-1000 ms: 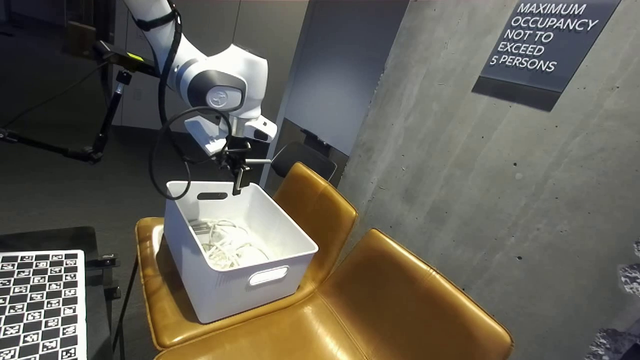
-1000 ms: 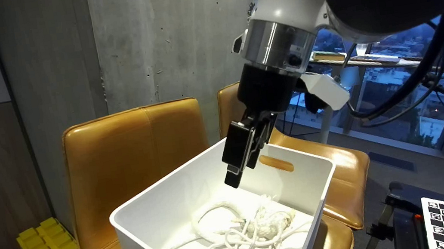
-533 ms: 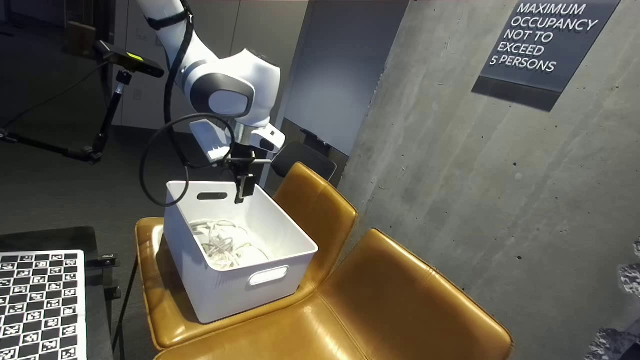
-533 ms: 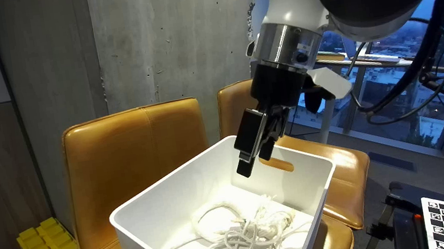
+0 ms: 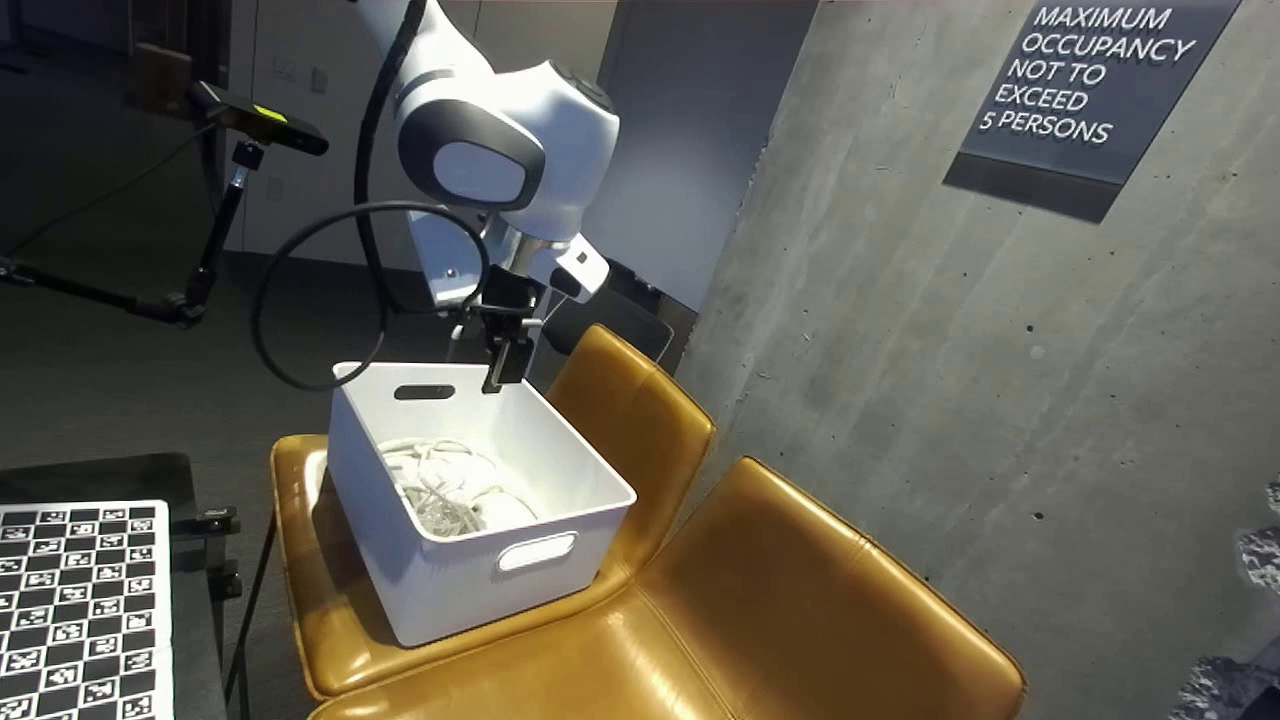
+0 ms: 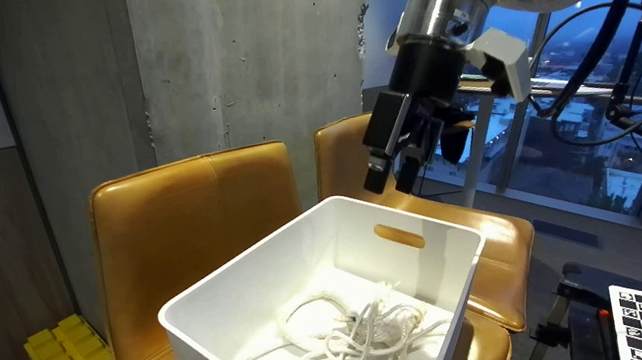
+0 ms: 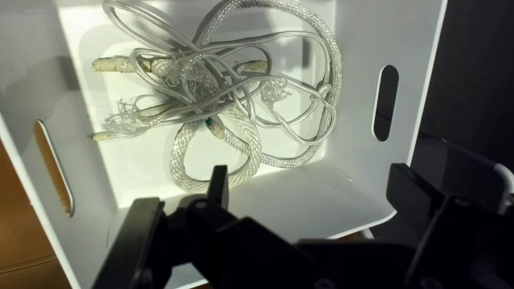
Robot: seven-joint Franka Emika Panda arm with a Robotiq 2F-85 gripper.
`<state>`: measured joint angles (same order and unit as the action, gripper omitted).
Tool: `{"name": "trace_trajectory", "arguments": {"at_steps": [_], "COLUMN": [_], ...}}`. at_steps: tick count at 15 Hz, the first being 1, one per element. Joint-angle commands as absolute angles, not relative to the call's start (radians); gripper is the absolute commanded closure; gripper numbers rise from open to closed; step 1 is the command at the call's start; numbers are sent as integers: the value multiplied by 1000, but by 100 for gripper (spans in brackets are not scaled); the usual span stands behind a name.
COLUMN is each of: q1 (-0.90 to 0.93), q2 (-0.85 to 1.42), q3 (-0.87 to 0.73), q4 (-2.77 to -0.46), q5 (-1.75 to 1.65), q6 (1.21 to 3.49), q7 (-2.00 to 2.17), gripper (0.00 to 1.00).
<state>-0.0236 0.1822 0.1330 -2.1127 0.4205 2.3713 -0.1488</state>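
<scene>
Wrist view: the wide-spread hand (image 7: 308, 172) partly hides the bin (image 7: 357, 120); ropes (image 7: 204, 80) overlap indistinctly.

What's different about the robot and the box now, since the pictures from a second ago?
The gripper moved up and to the right in an exterior view, and its jaws look wider apart. Some white cords in the box now lie in a different tangle; I can't tell whether the gripper dropped any. The box stayed put on its brown chair.
</scene>
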Motion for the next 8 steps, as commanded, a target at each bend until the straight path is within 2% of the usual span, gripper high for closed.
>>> {"name": "trace_trajectory", "arguments": {"at_steps": [1,8], "q1": [-28,-34], "q2": [119,44], "q3": [94,13], "q4": [-2135,-2205], "q5": [404,193], "q6": [2311,2295], "q7": [-155,-125], "gripper": [0,0]}}
